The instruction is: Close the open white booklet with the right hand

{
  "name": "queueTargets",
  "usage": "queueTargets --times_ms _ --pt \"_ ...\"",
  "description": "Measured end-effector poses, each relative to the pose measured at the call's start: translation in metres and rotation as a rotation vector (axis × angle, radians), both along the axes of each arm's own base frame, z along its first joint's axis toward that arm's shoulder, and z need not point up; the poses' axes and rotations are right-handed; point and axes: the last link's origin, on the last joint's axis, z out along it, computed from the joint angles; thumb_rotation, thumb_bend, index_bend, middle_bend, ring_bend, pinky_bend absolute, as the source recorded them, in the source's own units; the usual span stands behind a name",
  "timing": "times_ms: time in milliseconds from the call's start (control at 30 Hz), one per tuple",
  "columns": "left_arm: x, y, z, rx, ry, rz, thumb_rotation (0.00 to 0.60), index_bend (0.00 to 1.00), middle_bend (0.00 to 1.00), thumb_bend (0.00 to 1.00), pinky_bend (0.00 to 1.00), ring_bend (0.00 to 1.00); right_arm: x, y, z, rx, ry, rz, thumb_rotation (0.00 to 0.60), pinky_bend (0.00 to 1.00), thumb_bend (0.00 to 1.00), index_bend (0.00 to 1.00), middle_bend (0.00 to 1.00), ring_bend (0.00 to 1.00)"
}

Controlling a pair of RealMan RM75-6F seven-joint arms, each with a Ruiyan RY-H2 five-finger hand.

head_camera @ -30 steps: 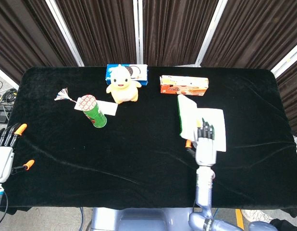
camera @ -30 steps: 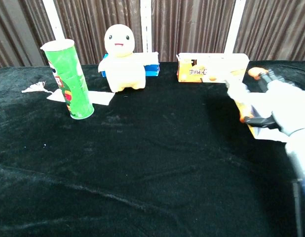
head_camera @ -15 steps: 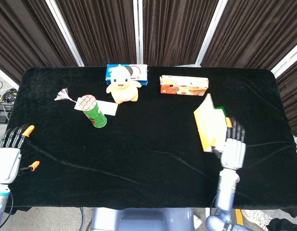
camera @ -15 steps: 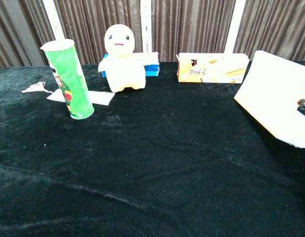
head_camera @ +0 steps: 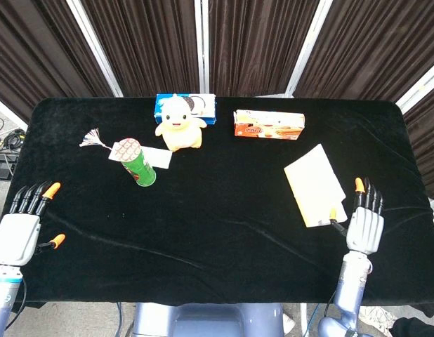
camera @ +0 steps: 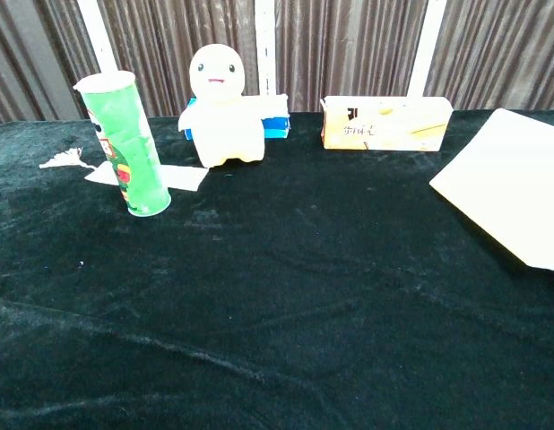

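Far to the left of the right hand, the left hand (head_camera: 19,233) hovers, fingers apart and empty. Just left of the right hand (head_camera: 363,223), also spread and empty, lies the closed white booklet (head_camera: 314,185) on the desk (head_camera: 217,225).

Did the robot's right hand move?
Yes. The right hand slid off the booklet toward the table's right front edge, farther from the orange box.

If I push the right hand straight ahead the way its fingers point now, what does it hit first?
Probably nothing. The right hand hovers just right of the closed booklet, fingers pointing toward the far edge of the table. That line looks like bare black cloth, passing beside the booklet, though depth is hard to judge.
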Motion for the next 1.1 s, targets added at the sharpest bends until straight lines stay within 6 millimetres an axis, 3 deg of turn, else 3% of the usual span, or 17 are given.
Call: queueTargets --times_ms 233,567,800,1100 --pt "0.003 0.001 -0.002 -0.012 -0.003 -0.011 0.6 0.0 0.0 0.13 0.0 0.0 -0.01 0.001 0.003 0.072 0.033 -0.07 0.6 0.0 0.21 0.0 0.0 0.0" --pt "0.005 0.002 -0.002 -0.015 -0.013 -0.019 0.6 0.0 0.0 0.13 0.0 0.0 -0.011 0.001 0.016 0.021 -0.039 -0.058 0.6 0.0 0.15 0.0 0.0 0.0" --pt "0.005 0.002 -0.003 -0.021 -0.011 -0.019 0.6 0.0 0.0 0.13 0.0 0.0 -0.025 0.001 0.024 0.014 0.011 -0.117 0.6 0.0 0.15 0.0 0.0 0.0" --pt "0.005 0.001 -0.003 -0.023 -0.016 -0.019 0.6 0.0 0.0 0.13 0.0 0.0 -0.047 -0.003 0.018 0.068 0.035 -0.21 0.6 0.0 0.15 0.0 0.0 0.0"
